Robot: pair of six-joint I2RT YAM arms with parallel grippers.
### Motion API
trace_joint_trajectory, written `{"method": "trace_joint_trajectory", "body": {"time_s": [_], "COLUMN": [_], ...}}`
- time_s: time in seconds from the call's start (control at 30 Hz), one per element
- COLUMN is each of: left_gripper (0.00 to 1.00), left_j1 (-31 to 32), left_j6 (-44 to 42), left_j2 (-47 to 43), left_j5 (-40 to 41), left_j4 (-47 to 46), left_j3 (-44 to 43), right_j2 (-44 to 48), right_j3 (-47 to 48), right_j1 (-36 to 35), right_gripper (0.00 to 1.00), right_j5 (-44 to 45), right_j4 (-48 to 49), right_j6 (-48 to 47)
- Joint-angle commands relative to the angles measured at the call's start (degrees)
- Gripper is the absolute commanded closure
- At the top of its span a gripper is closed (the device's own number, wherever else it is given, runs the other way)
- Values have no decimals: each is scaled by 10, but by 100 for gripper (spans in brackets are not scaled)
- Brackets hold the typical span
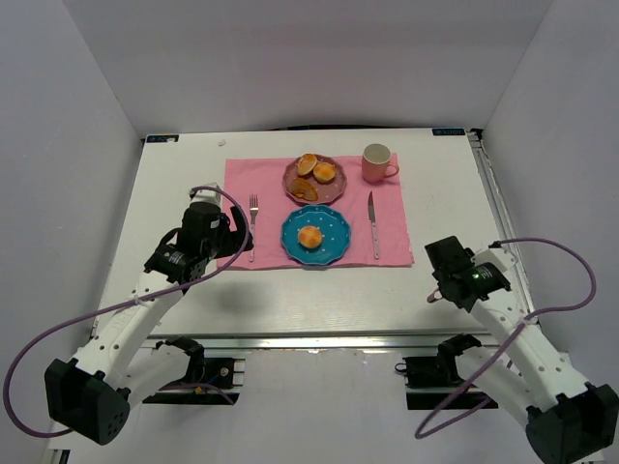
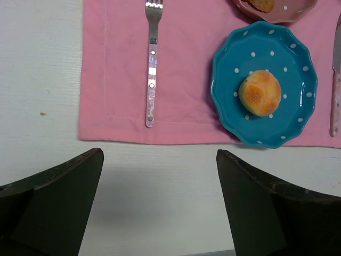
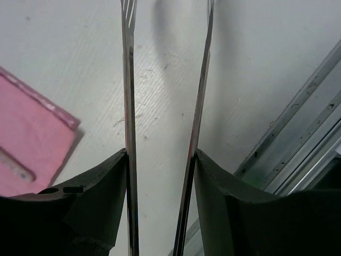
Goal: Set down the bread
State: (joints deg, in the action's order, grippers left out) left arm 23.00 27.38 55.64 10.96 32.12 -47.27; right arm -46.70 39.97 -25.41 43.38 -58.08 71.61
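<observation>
One bread bun (image 1: 310, 236) (image 2: 259, 93) lies in the middle of the blue dotted plate (image 1: 334, 224) (image 2: 229, 48). Two more buns (image 1: 325, 172) share the pink plate (image 1: 293, 175) behind it with a darker brown piece (image 1: 305, 190). My left gripper (image 1: 232, 242) (image 2: 160, 152) hangs open and empty over the white table, just in front of the mat's left edge. My right gripper (image 1: 440, 280) (image 3: 161, 154) sits right of the mat, part open around a pair of thin metal tongs (image 3: 128, 106). The tongs' two blades stand apart with nothing between them.
A pink mat (image 1: 266, 184) (image 2: 117, 80) (image 3: 32, 133) carries both plates, a fork (image 1: 253, 220) (image 2: 152, 69) at left and a knife (image 1: 372, 224) (image 2: 334, 90) at right. A pink mug (image 1: 377, 162) stands at the mat's back right. The table's metal rail (image 3: 303, 138) runs close to my right gripper.
</observation>
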Motion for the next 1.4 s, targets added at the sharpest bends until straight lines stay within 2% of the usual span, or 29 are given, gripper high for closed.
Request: {"method": "trace_joint_trajectory", "body": {"time_s": [0.0, 0.37, 0.73, 0.77, 0.9, 1.0, 1.37], "left_gripper": [2, 2, 2, 2, 2, 2, 2], "left_j1": [0, 0, 0, 0, 0, 0, 0], "left_j6": [-7, -6, -6, -7, -6, -2, -11], "left_j2": [-15, -7, -8, -8, -6, -7, 30], "left_j5": [-6, -2, 4, 6, 5, 0, -19], "left_j4": [-4, -1, 2, 2, 1, -5, -8], "left_j3": [-2, -12, -6, -5, -2, 2, -24], "right_j2": [-10, -102, -180, -178, -157, -134, -7], "right_j3": [-45, -95, -104, -104, -92, -76, 43], "right_j1": [58, 67, 71, 71, 72, 71, 71], "right_gripper": [44, 42, 36, 35, 17, 11, 11], "right_j5": [-52, -90, -119, -120, -118, -114, -107], "right_j4": [137, 249, 290, 291, 288, 263, 129], "right_j6": [-55, -86, -96, -98, -118, -125, -161]}}
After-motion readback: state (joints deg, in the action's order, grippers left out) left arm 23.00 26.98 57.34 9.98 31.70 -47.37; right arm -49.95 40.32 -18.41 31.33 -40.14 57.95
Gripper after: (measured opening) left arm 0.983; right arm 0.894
